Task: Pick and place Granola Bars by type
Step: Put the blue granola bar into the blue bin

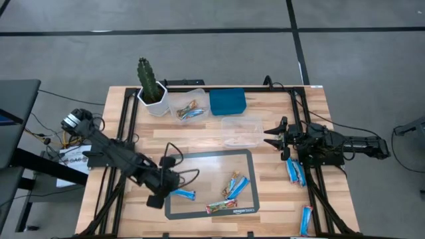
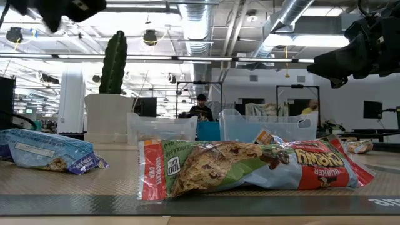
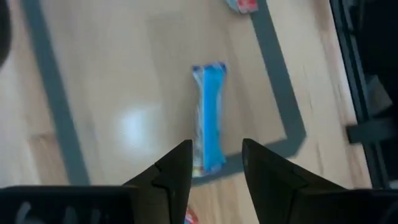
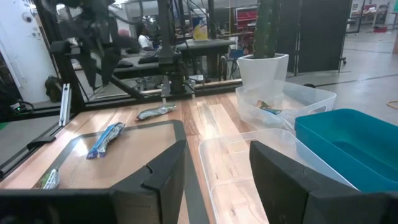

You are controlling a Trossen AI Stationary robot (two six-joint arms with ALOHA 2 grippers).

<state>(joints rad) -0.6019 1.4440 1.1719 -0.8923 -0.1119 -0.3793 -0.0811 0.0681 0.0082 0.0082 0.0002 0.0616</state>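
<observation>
Grey floor (image 1: 199, 60) with dark seams; exposed ceiling ducts (image 2: 294, 12) overhead.

granola bars (image 1: 236, 187): foil-wrapped, mostly blue | flat, scattered on table | some in tub

- The right end effector (image 4: 214, 180) fills the foreground, its two dark fingers (image 4: 163, 171) apart with nothing between them.
- An empty clear tub (image 4: 249, 186) stands on the wooden worktop (image 4: 205, 118) just past the fingers.
- A teal bin (image 4: 348, 140) sits beside that tub.
- A second clear tub (image 4: 286, 102) behind it holds a few wrapped bars.
- A white pot (image 4: 264, 71) with a cactus (image 4: 267, 28) stands next to the second tub.
- A blue bar (image 4: 106, 138) lies inside the grey-bordered mat (image 4: 134, 140).
- Another bar (image 4: 155, 112) lies at the mat's far edge.
- A further bar (image 4: 46, 180) lies at the mat's border.
- The other arm (image 4: 93, 31) hangs above the mat.
</observation>
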